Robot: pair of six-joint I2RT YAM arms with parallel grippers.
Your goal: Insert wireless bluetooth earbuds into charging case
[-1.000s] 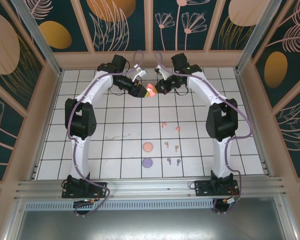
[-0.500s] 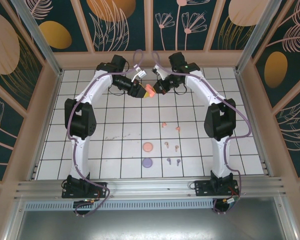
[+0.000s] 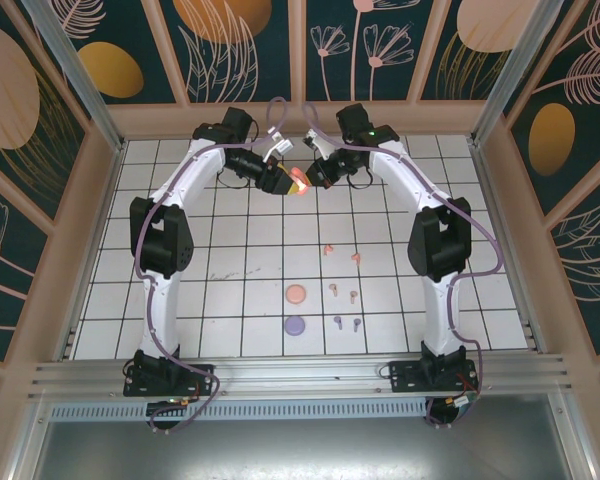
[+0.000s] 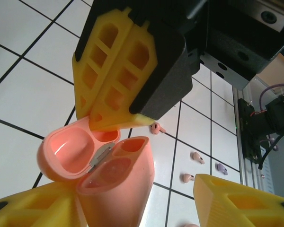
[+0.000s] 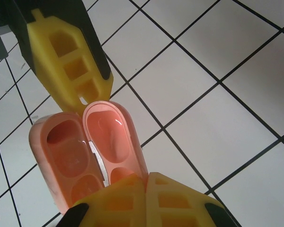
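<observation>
Coral-pink plastic marks the charging case, which is hinged open and raised above the far centre of the white tiled table. The left gripper has its fingers part-spread around the case body, but whether it grips it is uncertain (one yellow finger lies against the shell; contact at the opposite finger is unclear in the left wrist view). The right gripper has its fingers pressed together, tips holding the case at the lid rim beside the hinge.

The wireless bluetooth earbuds lie on the table, nearer than the raised case and slightly right:
- coral-red pair, farthest
- tan-peach pair, middle
- purple pair, nearest

Left of them rest a round peach case and a purple case.
</observation>
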